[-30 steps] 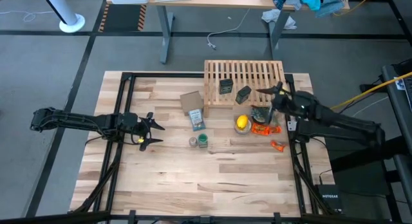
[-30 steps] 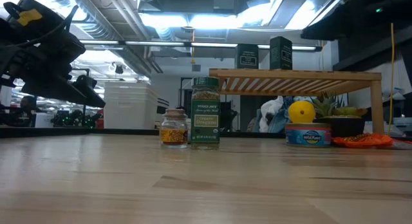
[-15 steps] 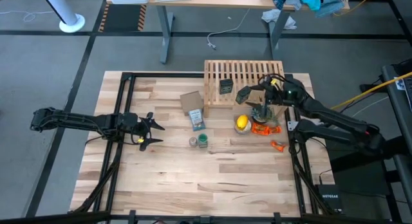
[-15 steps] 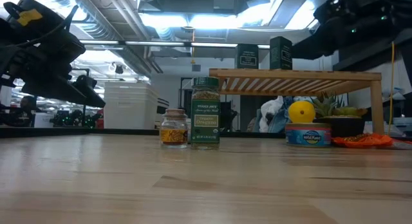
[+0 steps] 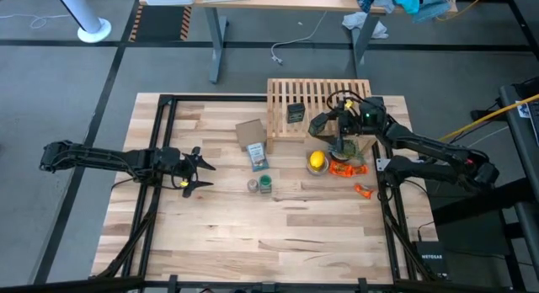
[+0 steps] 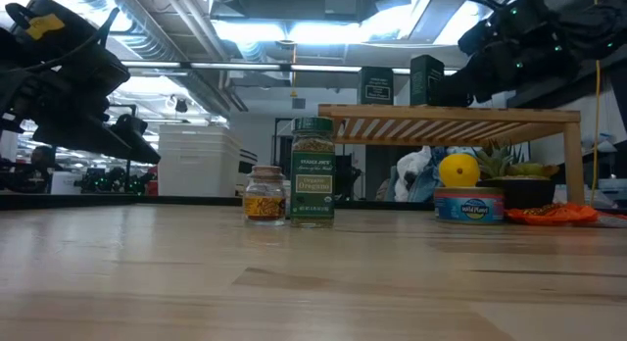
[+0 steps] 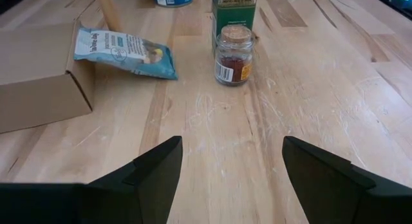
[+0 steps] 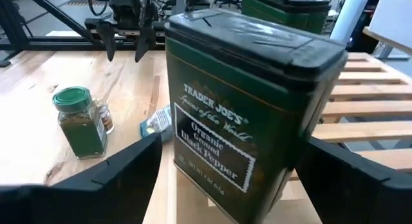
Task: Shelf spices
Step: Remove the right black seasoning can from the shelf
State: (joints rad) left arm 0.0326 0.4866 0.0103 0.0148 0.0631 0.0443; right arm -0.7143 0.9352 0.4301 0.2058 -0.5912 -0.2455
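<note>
The high view looks straight down on the whole table (image 5: 253, 234); the low view looks level across it, sharing the shelf (image 5: 318, 98). The right wrist view sits close to a tin (image 8: 248, 98); the left wrist view faces the jar (image 7: 233, 55).

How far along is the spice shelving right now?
About halfway. Two dark tins stand on the wooden shelf: one farther back and the Trader Joe's pepper tin, with the right end effector open around it. The green bottle and glass jar still wait on the table. The left end effector waits open, empty.
</note>
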